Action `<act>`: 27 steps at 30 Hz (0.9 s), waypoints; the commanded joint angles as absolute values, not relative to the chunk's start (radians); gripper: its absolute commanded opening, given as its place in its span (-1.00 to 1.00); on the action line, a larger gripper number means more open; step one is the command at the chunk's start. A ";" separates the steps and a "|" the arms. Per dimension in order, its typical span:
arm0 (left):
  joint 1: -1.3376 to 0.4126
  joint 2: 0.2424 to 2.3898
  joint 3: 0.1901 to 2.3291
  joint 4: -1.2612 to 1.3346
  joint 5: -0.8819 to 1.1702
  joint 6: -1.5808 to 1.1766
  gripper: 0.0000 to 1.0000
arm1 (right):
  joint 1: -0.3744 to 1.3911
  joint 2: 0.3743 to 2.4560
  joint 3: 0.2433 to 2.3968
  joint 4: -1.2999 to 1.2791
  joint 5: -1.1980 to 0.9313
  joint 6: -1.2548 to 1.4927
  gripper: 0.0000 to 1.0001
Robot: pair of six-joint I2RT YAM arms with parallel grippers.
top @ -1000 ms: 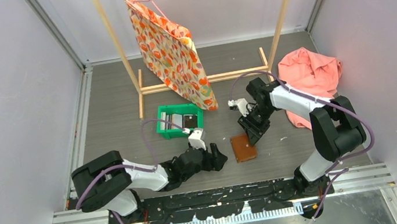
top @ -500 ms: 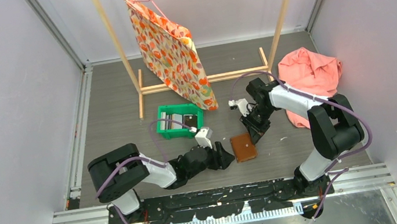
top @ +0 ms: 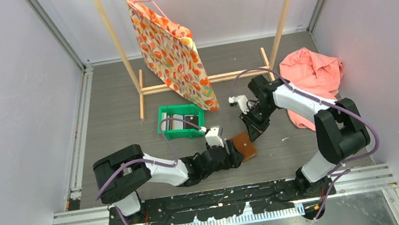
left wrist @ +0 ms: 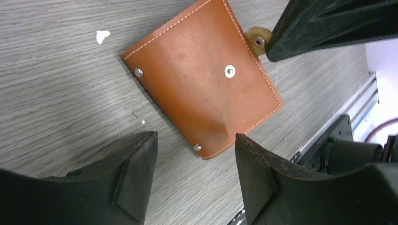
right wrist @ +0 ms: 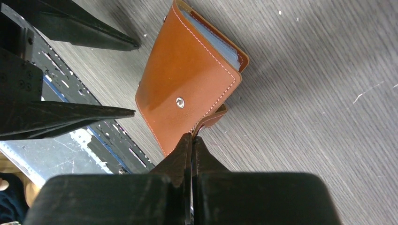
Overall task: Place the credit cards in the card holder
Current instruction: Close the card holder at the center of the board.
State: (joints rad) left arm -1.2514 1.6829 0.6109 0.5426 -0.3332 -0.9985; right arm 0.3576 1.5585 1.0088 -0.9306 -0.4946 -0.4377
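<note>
The left end effector reached the card holder; the right end effector pinched its tab.

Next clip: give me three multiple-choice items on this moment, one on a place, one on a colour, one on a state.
1. The bin stands: A) on the wallet; B) left of the wallet, farther back; C) right of the wallet.
2. The heaped cloth is: A) blue; B) white; C) pink.
3. The left end effector is: A) open, holding nothing; B) shut on the wallet; C) shut, empty.
Key: 1 B, the top view shows the bin up-left of the wallet. 2 C, its folds are coral pink. 3 A, its wrist view shows the jaws apart, not clamping the wallet.
</note>
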 commanded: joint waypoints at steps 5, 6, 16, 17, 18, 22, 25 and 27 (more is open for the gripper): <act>-1.259 1.776 0.755 0.172 -0.510 -1.151 0.16 | 0.355 1.567 1.061 -0.917 -0.571 -0.469 -0.98; -1.258 1.788 0.777 0.132 -0.521 -1.164 0.15 | 0.355 1.570 1.062 -0.915 -0.571 -0.471 -0.98; -1.257 1.855 0.829 0.003 -0.548 -1.235 -0.23 | 0.355 1.585 1.057 -0.913 -0.567 -0.476 -0.98; -1.255 1.862 0.833 -0.009 -0.546 -1.235 -0.26 | 0.356 1.591 1.058 -0.912 -0.560 -0.476 -0.98; -1.254 1.866 0.837 -0.019 -0.543 -1.235 -0.28 | 0.356 1.592 1.058 -0.908 -0.553 -0.474 -0.98; -1.242 1.889 0.837 -0.026 -0.532 -1.247 -0.36 | 0.353 1.568 1.047 -0.913 -0.541 -0.491 -0.98; -1.230 1.900 0.830 -0.024 -0.524 -1.260 -0.41 | 0.354 1.528 1.026 -0.929 -0.547 -0.543 -0.98; -1.225 1.905 0.829 -0.026 -0.519 -1.261 -0.45 | 0.348 1.497 1.010 -0.927 -0.528 -0.559 -0.98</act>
